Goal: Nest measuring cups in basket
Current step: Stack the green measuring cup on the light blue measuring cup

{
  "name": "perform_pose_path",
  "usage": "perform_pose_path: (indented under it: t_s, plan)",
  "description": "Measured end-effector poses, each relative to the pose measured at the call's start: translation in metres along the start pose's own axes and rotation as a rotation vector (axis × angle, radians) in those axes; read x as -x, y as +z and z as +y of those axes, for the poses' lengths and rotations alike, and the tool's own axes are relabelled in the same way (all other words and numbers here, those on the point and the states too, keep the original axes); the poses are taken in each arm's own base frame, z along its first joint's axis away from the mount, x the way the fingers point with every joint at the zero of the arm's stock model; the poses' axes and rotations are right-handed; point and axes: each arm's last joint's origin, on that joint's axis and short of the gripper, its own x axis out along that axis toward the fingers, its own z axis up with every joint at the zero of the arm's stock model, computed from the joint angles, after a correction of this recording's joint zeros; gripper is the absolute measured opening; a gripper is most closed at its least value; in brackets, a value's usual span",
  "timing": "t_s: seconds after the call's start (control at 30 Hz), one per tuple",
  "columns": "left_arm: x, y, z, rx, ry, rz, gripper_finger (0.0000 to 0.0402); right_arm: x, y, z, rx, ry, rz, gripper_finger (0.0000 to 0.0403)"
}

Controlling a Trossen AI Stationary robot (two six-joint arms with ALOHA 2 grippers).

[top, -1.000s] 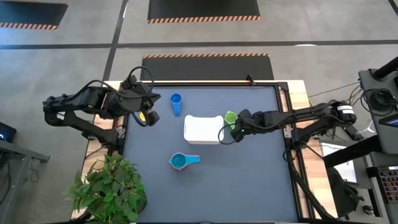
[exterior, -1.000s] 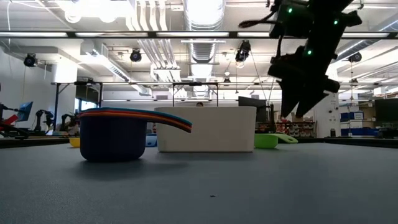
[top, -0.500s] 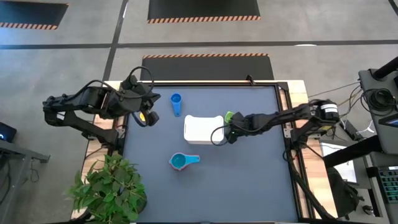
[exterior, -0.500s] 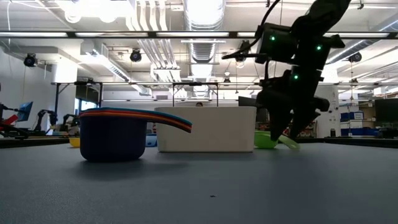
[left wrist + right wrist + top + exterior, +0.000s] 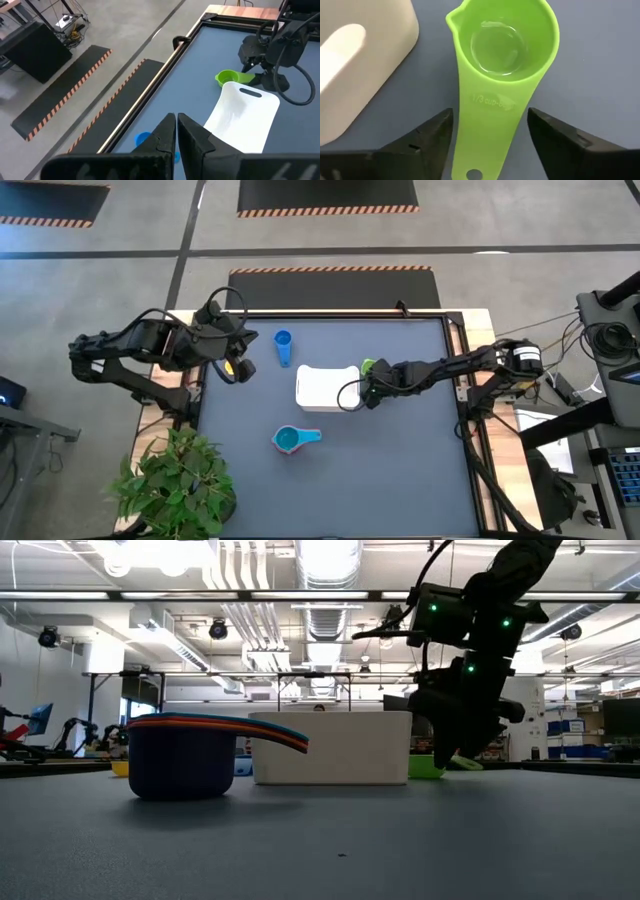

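The green cup (image 5: 502, 45) lies on the table beside the white basket's (image 5: 327, 388) right wall, its handle pointing away from the basket. My right gripper (image 5: 490, 145) is open and low, with one finger on either side of that handle and touching neither side. It also shows at the green cup (image 5: 428, 767) in the low view. A stack of nested cups (image 5: 290, 439) with a teal one on top stands near the basket's near side. A single blue cup (image 5: 283, 345) lies to its far left. A yellow cup (image 5: 231, 366) sits under my shut left gripper (image 5: 176, 132) at the table's left edge.
The basket (image 5: 330, 747) stands mid-table with the cup stack (image 5: 180, 755) in front of it. A potted plant (image 5: 175, 485) sits at the table's near left corner. Bare blue mat (image 5: 400, 470) stretches to the near right.
My right gripper has come down from well above the table to table height and moved toward the table's left, ending over the green cup's handle next to the basket. The cups and basket have stayed in place.
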Motion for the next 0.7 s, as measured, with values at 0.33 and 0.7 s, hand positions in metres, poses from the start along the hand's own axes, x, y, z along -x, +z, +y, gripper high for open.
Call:
perform_pose_path:
  t_s: [0.33,0.7]
  plan:
    - [0.0,0.0,0.0,-0.01,0.0,0.0,0.0,0.0,0.0,0.0,-0.012,0.002,0.001,0.0159]
    - [0.001,0.0,-0.002,-0.014,-0.006,-0.003,0.0,0.022,0.009,-0.002,-0.011,0.038,-0.037,0.0159]
